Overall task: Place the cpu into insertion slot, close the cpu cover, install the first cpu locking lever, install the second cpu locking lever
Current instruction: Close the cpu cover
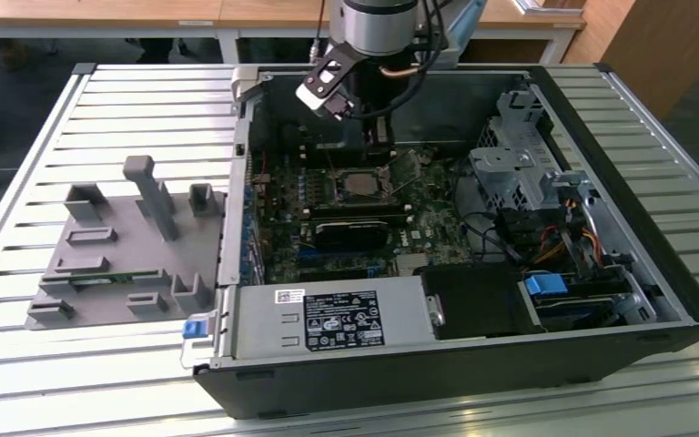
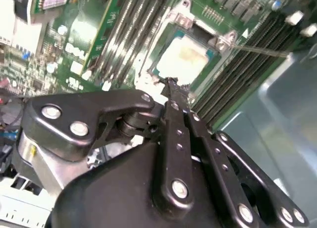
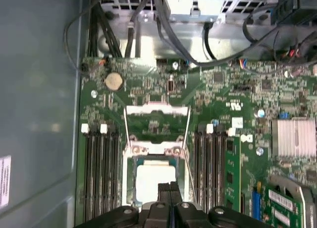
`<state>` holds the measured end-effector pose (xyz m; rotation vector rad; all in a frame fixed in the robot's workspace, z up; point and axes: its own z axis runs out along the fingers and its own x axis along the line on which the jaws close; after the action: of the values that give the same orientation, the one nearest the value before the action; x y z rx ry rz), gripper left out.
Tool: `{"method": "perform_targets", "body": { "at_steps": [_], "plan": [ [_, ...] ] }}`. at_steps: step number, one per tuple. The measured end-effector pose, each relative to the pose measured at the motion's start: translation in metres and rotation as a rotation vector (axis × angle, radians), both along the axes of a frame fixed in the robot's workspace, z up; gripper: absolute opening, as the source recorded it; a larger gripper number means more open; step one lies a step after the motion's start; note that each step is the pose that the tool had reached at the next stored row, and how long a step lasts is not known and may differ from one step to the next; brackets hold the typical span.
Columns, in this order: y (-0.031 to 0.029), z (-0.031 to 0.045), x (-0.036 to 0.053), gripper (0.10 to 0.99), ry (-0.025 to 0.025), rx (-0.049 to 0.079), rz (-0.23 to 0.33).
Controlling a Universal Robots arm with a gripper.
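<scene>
The claw point(image 3: 170, 187), closed and empty, hovers over the cpu point(image 3: 154, 178), seated in the insertion slot point(image 3: 132, 186), 6 o'clock from it in the exterior view. The open cpu cover point(image 3: 156, 108) likely wants a square, gentle push.

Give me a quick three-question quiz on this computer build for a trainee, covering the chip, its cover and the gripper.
1. True or false: the cpu lies in the insertion slot.
2. Multiple choice: the cpu cover is A) shut down over the chip, B) standing open on its hinge, clear of the chip, C) held in the gripper.
3. Fill in: in both wrist views, the fingers of the gripper, poised at the chip's edge, are ___ (open or shut).

Key: 1 true; 2 B; 3 shut.
</scene>
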<state>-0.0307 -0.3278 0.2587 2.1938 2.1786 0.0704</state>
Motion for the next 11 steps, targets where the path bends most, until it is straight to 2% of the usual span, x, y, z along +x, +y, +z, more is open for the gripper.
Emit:
{"method": "perform_targets", "body": {
  "at_steps": [3,11],
  "plan": [
    [-0.0001,0.0001,0.0089,0.106,0.002,0.002,0.0],
    [0.0001,0.004,0.0201,0.106,0.0066,0.012,0.001]
  ]
}}
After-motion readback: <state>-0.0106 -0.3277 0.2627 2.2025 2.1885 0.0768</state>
